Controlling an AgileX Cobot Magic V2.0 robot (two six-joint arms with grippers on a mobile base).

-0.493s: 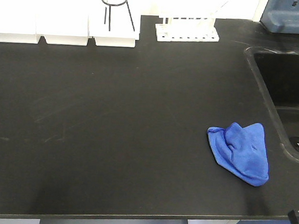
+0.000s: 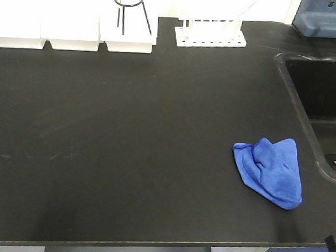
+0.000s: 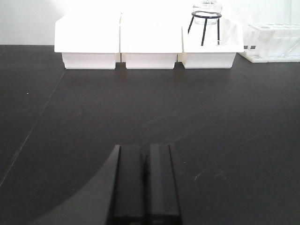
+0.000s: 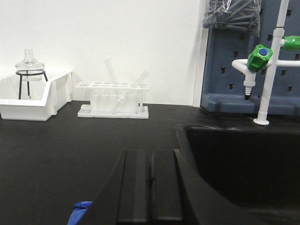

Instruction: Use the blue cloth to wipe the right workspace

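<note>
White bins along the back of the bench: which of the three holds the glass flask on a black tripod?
The rightmost bin, nearest the test-tube rack; the flask and tripod rise from it alone.

Left gripper (image 3: 145,154): jaws closed. The two black fingers (image 3: 131,183) lie flat against each other, with only a thin seam between them and nothing clamped. In the left wrist view they sit centred at the lower edge of the frame and point straight ahead.

Right gripper (image 4: 150,157): same state. Its black fingers (image 4: 136,187) are pressed together along a narrow seam, and nothing is held. The fingers are parallel, square-tipped and centred in the right wrist view, with no visible tilt to either side.
</note>
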